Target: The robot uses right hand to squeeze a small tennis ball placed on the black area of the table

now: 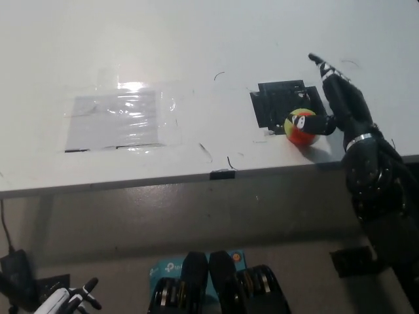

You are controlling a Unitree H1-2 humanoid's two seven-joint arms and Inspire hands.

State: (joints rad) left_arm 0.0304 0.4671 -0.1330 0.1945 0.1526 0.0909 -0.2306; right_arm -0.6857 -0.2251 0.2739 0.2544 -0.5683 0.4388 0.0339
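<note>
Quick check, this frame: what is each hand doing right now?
Right hand: open and moving above the tennis ball, fingers not around it.
Left hand: resting low at the lower left, holding nothing; open or closed cannot be told.

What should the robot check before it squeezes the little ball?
1. Ball on the black patch: ok, at its front right corner.
2. Right hand at the ball: not yet, it is open above the table.
3. Fingers wrapped all round: not yet.
4. Ball away from the table edge: not ok, fairly near.
5. Left hand out of the way: ok, low beside the table.
</note>
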